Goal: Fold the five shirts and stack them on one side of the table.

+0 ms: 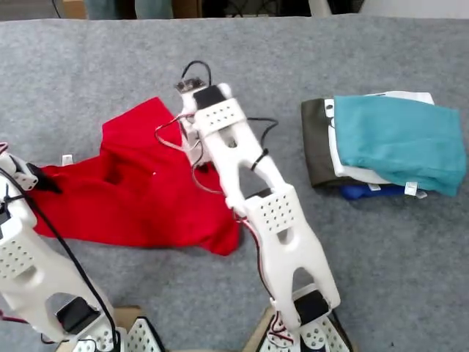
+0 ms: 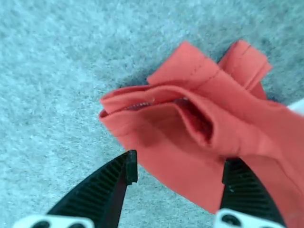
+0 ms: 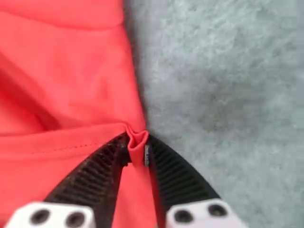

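A red shirt (image 1: 139,187) lies spread and rumpled on the grey table, left of centre. My right gripper (image 3: 137,149) is shut on a small pinch of the shirt's hem (image 3: 138,138) at its edge; in the high view that gripper (image 1: 190,143) sits at the shirt's far right side. My left gripper (image 2: 178,173) is open, its black fingers (image 2: 116,183) straddling a bunched, folded-over corner of the red shirt (image 2: 190,123). From above, the left gripper (image 1: 35,178) is at the shirt's left end.
A stack of folded shirts (image 1: 388,143) lies on the right side of the table, teal on top, then white, dark olive and blue (image 1: 363,192). Bare grey cloth (image 1: 308,59) surrounds the red shirt.
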Tool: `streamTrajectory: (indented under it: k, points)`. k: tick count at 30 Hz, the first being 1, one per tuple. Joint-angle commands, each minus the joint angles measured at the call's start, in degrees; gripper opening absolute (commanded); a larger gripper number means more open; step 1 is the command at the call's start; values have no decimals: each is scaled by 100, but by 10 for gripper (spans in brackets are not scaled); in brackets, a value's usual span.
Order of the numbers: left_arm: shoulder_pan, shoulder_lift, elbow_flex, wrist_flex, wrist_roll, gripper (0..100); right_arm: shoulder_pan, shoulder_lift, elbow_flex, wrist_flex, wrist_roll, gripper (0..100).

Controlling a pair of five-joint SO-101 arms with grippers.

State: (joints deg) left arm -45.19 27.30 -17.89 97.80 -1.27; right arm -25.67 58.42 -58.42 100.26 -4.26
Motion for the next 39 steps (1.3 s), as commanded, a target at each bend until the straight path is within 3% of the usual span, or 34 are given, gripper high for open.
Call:
streamTrajectory:
  k: [1, 9, 14, 17, 23, 28, 33, 39]
  points:
    - [-119, -642, -259, 88, 44, 302, 413, -743, -734, 97, -35, 15]
    - [-1200, -1222, -251, 88, 44, 302, 932, -1754, -1253, 62, -62, 15]
    - [-1323, -1240, -110, 88, 79, 302, 1196, -1745, -1569, 18, -35, 15]
    - [-1007, -1248, 127, 88, 325, 302, 1301, -1481, -1569, 53, -35, 15]
    - [-251, -1231, 154, 26, 1785, 302, 1758, -725, -1604, 18, 53, 15]
    - [787, -1222, -549, -53, 2611, 302, 1776, 84, -1613, -176, 255, 15]
    - [1719, -1037, -1349, -756, 3323, 302, 1538, 673, -1622, -589, 255, 15]
    - [2352, 299, -2615, -1160, 3833, 256, 1213, 1147, -1622, -721, 255, 15]
